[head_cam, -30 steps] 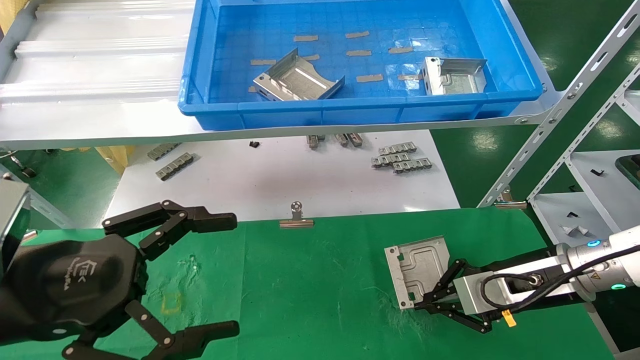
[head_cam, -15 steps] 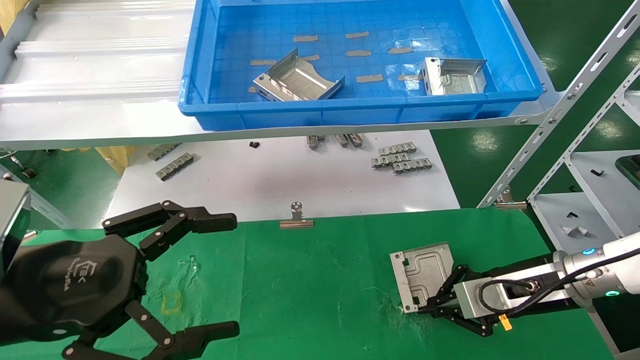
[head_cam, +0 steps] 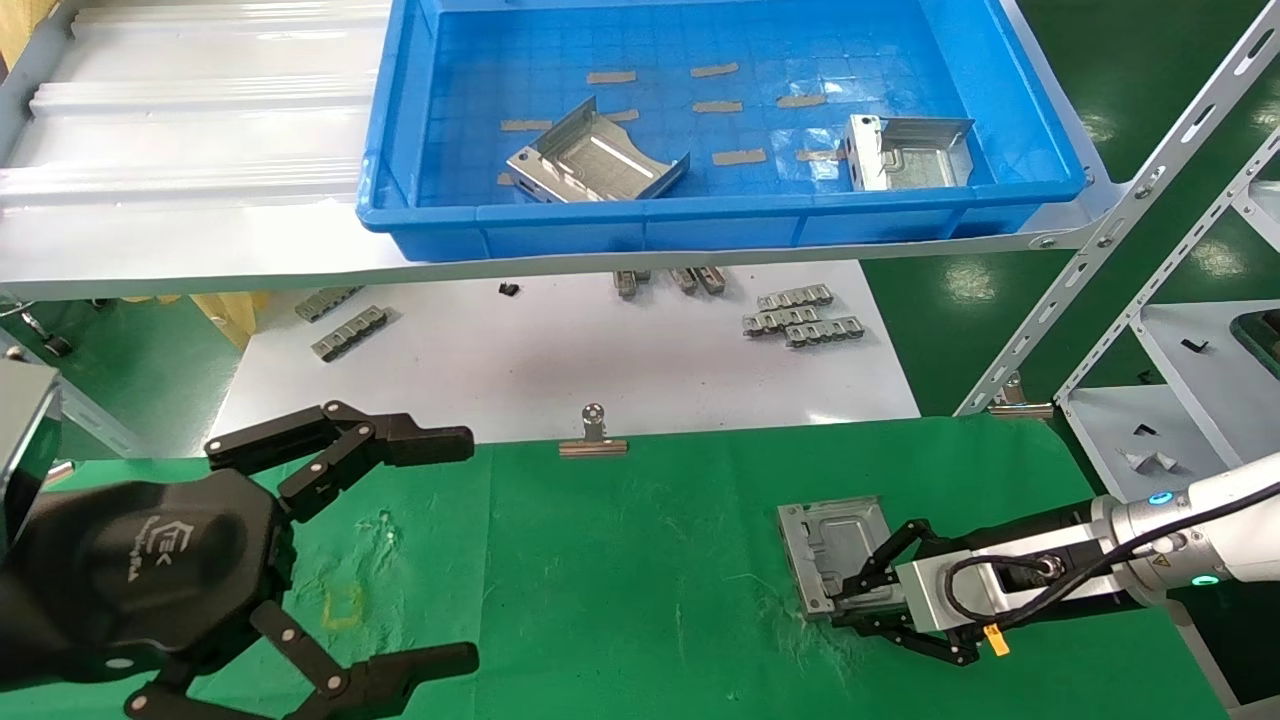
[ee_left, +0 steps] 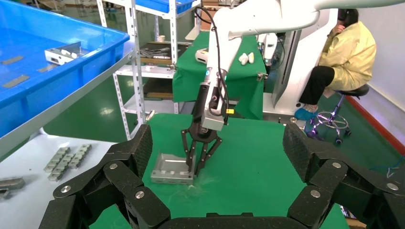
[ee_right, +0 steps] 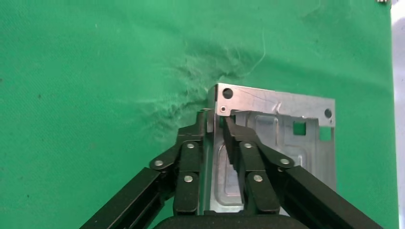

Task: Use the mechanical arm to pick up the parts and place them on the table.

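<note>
My right gripper (head_cam: 842, 603) is shut on one upturned side flange of a shiny silver part (head_cam: 835, 540), low over the right side of the green table (head_cam: 650, 570). In the right wrist view the fingers (ee_right: 191, 157) pinch the flange of the part (ee_right: 291, 138) from both sides. The left wrist view shows the part (ee_left: 169, 168) lying level on the cloth under the right gripper (ee_left: 193, 164). Two more parts (head_cam: 595, 160) (head_cam: 905, 150) lie in the blue bin (head_cam: 700, 218). My left gripper (head_cam: 465, 548) is open and empty at the near left.
The blue bin stands on a grey ribbed shelf (head_cam: 190, 130) above a white board (head_cam: 560, 350) that carries small grey toothed strips (head_cam: 800, 312). A binder clip (head_cam: 593, 432) holds the cloth's far edge. Slotted rack uprights (head_cam: 1100, 230) rise at the right.
The right gripper has lowered with the part, which was tilted up toward me and now lies level at the cloth. The left arm has not moved.
</note>
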`<state>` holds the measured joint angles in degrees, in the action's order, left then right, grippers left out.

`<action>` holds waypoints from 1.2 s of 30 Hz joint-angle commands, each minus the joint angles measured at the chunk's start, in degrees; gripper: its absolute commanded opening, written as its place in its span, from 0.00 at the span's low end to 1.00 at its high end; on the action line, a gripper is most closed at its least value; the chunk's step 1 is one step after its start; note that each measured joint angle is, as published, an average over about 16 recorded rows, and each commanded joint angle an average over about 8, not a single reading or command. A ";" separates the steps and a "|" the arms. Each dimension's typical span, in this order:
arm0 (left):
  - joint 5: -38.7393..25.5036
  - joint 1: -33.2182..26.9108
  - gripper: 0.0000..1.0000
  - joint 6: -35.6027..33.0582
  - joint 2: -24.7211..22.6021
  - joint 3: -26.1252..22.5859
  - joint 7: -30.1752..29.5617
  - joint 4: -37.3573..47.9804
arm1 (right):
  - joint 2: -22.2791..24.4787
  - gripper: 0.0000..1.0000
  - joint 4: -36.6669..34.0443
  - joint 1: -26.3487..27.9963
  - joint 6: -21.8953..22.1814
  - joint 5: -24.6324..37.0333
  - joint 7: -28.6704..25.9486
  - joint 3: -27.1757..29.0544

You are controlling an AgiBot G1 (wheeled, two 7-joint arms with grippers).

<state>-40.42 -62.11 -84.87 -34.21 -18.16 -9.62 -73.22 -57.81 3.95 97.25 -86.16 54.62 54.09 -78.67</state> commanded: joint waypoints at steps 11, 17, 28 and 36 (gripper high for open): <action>0.02 -0.01 1.00 0.01 0.01 -0.02 0.01 0.00 | 1.39 1.00 -0.88 3.75 -4.42 -3.66 -5.23 2.30; 0.02 -0.01 1.00 0.02 0.01 -0.03 0.02 0.00 | 2.89 1.00 1.69 3.82 -5.46 -10.51 -15.92 6.20; 0.04 0.00 1.00 0.03 0.03 -0.03 0.03 0.02 | 3.92 1.00 3.84 2.35 -5.95 -16.03 -22.80 9.07; 0.04 0.00 1.00 0.03 0.02 -0.03 0.02 0.02 | 3.73 1.00 3.63 2.55 -5.75 -14.71 -22.10 8.62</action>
<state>-40.38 -62.11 -84.83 -34.19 -18.19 -9.59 -73.20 -53.80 8.45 99.27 -91.87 39.74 31.38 -69.29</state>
